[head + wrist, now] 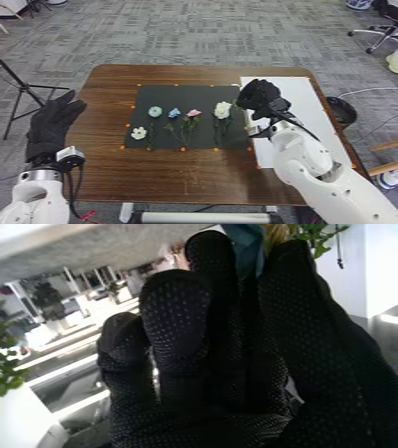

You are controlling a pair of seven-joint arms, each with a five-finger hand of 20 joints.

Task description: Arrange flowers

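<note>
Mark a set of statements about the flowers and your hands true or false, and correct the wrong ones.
1. The blue flower has its bloom between the pale green one and the pink one. True.
2. The two white blooms lie side by side. False: the small white flower is near the left edge of the dark mat, the large white flower toward its right.
3. The left hand is open. True.
4. The left hand is above the white sheet. False: in the head view the right hand is over the white sheet.
5. The pink flower stands upright in a vase. False: it lies on the mat.
</note>
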